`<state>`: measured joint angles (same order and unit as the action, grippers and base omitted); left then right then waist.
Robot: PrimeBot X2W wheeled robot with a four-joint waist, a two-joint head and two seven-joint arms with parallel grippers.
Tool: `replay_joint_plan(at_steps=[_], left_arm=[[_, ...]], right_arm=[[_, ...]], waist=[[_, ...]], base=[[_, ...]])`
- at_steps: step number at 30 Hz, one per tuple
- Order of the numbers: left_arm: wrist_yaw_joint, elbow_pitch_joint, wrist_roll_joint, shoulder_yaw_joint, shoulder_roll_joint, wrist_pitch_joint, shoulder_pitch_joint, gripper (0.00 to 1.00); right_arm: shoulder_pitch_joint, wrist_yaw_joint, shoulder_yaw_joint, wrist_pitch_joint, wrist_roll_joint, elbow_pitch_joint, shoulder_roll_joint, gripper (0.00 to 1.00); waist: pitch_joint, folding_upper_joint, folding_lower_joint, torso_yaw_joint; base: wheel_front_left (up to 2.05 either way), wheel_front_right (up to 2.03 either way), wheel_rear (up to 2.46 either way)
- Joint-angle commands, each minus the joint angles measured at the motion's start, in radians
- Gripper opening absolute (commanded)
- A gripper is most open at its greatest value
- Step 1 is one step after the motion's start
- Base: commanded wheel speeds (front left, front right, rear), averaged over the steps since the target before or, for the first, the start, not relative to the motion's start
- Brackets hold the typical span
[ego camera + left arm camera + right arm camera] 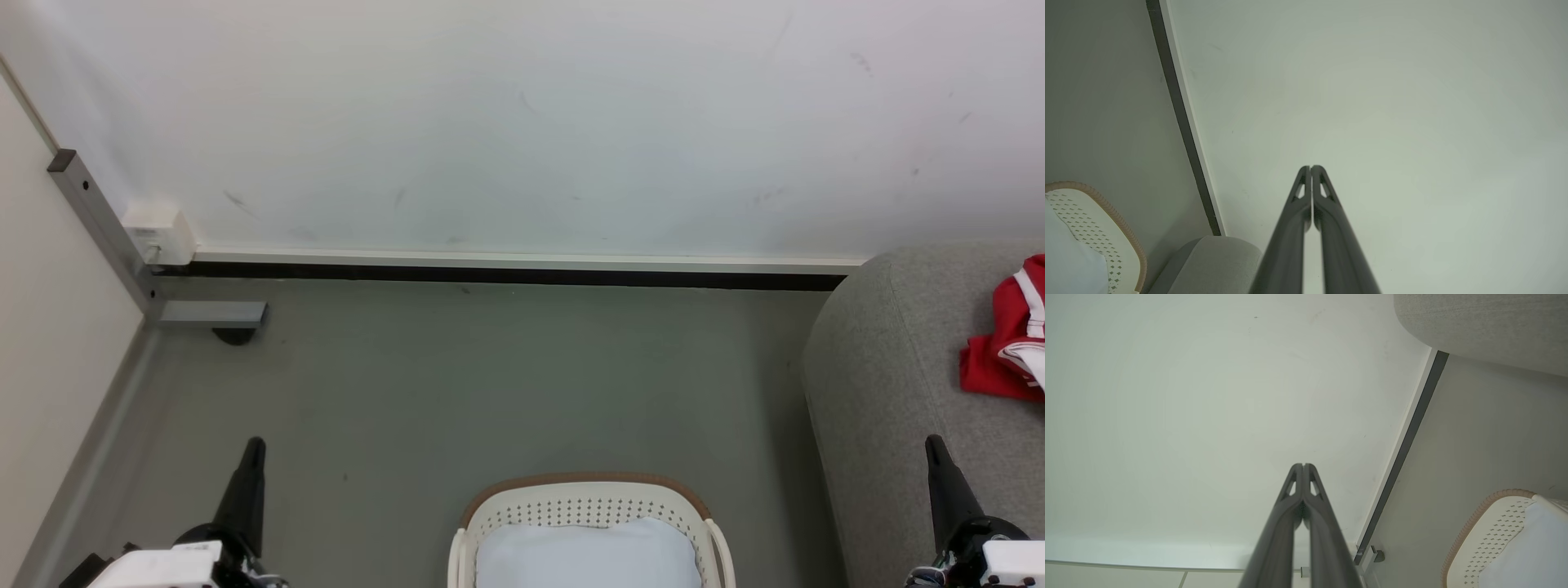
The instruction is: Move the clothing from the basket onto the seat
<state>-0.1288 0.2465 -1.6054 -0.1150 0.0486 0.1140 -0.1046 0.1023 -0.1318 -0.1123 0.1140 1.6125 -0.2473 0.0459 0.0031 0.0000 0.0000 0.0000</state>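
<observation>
Grey flooring point(490, 384) is being spanned across the lower half of the head view. At its lower left the left claw point(255, 445) is being held with its fingers pressed together, nothing pinched. At the lower right the right claw point(933, 443) is being carried the same way, empty. Between them, at the bottom centre, the basket point(588, 488) is being filled by a pale bluish-white cloth point(588, 555); whether red pieces are lying beneath cannot be told. Farther off, at the right edge, red clothing point(1008, 343) is being borne by the seat point(890, 367). If another reach is being prepared, as is being judged here, one claw is best spread before descent, lowered over the cloth's middle clear of the rim, and closed on a deep fold. Beyond, the white wall point(522, 122) is being met by a dark skirting strip point(506, 276).
</observation>
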Motion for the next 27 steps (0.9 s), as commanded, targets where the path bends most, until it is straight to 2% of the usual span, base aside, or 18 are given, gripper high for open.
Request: replay_joint_plan(at_steps=[1, 27], left_arm=[[-0.005, -0.003, -0.014, -0.001, 0.002, 0.004, -0.008, 0.0], [-0.005, -0.003, -0.014, -0.001, 0.002, 0.004, -0.008, 0.0]], right_arm=[[0.013, 0.002, -0.004, 0.004, 0.001, 0.005, 0.008, 0.0], [0.013, 0.002, -0.004, 0.004, 0.001, 0.005, 0.008, 0.0]], waist=[[0.0, 0.0, 0.0, 0.0], [0.0, 0.0, 0.0, 0.0]], base=[[0.0, 0.0, 0.0], [0.0, 0.0, 0.0]])
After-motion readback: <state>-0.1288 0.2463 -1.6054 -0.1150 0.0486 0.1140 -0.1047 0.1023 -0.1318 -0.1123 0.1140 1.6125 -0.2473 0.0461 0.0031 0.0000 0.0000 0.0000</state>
